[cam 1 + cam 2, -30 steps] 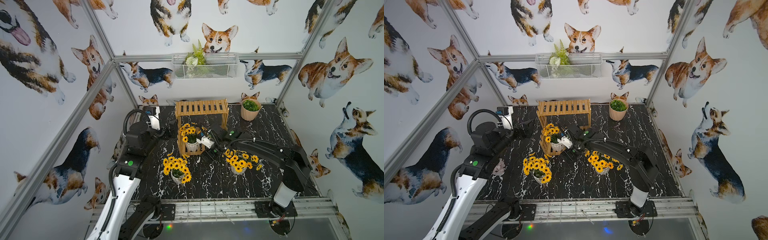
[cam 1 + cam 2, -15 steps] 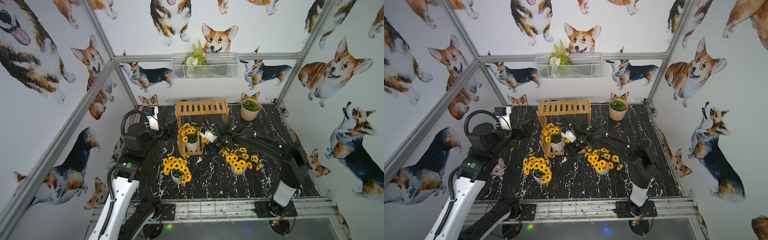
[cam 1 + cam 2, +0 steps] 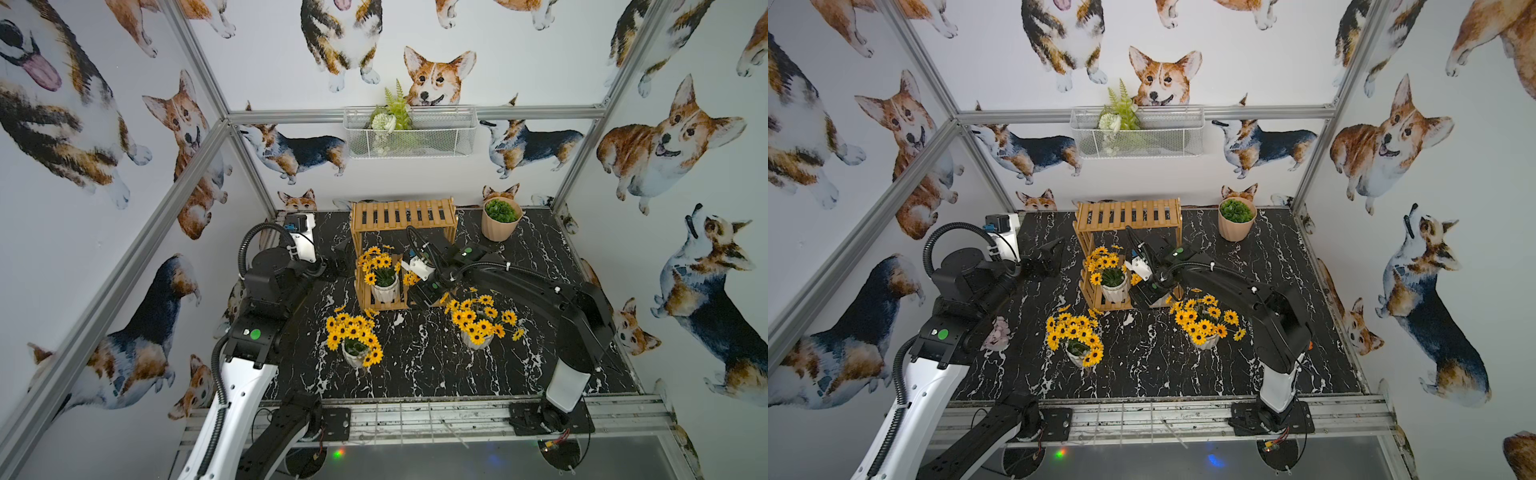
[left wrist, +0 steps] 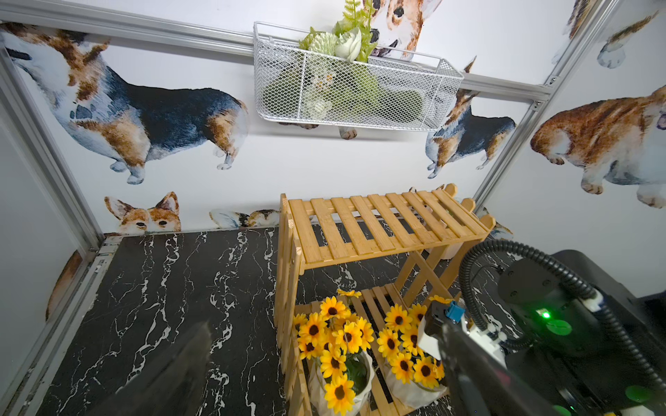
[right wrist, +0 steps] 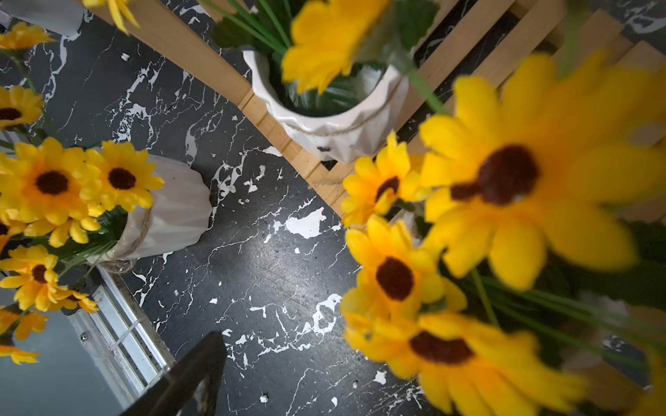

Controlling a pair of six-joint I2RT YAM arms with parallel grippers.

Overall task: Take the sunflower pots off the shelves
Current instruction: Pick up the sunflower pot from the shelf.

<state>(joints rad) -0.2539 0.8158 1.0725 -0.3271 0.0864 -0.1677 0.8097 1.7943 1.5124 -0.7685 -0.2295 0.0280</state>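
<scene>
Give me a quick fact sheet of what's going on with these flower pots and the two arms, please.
Sunflower pots on table: two, the near-left pot and the near-right pot
Sunflower pots on rack: two on the lower shelf, the left shelf pot and the right shelf pot
Right tool: open, at the right shelf pot's flowers
Left tool: open, holding nothing, apart from the rack
Bystanders: beige pot, wire basket

White sunflower pots (image 3: 384,293), yellow blooms (image 3: 351,331), tan shelves (image 3: 401,215), black white-veined table (image 3: 428,365)
</scene>
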